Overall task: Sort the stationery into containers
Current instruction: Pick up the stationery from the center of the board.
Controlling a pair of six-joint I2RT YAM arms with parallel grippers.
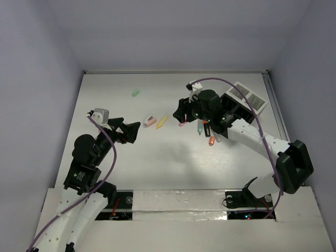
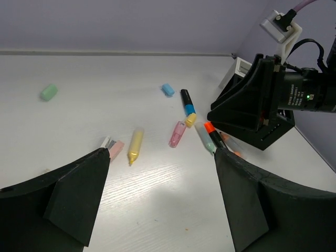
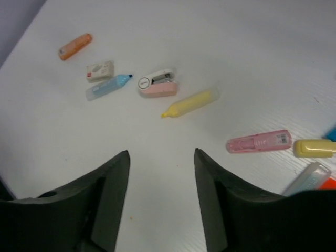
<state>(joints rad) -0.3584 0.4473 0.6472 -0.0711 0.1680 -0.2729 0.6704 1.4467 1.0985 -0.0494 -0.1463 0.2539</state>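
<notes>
The stationery lies loose on the white counter [image 1: 105, 94]. None of it can be seen in the containers [image 1: 248, 96] at the upper right of the top view, though the right arm covers part of them. In the right wrist view a yellow marker [image 3: 190, 103] sits at mid-frame. A pink-and-white piece [image 3: 157, 84] lies just up and left of it, and a pink marker [image 3: 258, 142] lies toward the lower right. In the left wrist view a mint green block [image 2: 48, 92] lies well apart at the upper left, and a blue block [image 2: 168, 89] sits near the top centre.

The markers look like light, stiff plastic with smooth round barrels, so they will probably roll or slip under a skewed pinch. The safest hold is across the middle of the barrel, with the fingers square to its length. The small blocks may skid away unless both pads meet them together.

The left hand [image 2: 160, 157] has its fingers wide apart and holds nothing. It sits low and tilted forward, aimed at the yellow marker and the pink-and-white piece. The right hand [image 3: 161, 155] is also parted and empty. It hangs over the cluster at the centre of the top view and points toward the left, with its forearm stretched out in front of the containers.
</notes>
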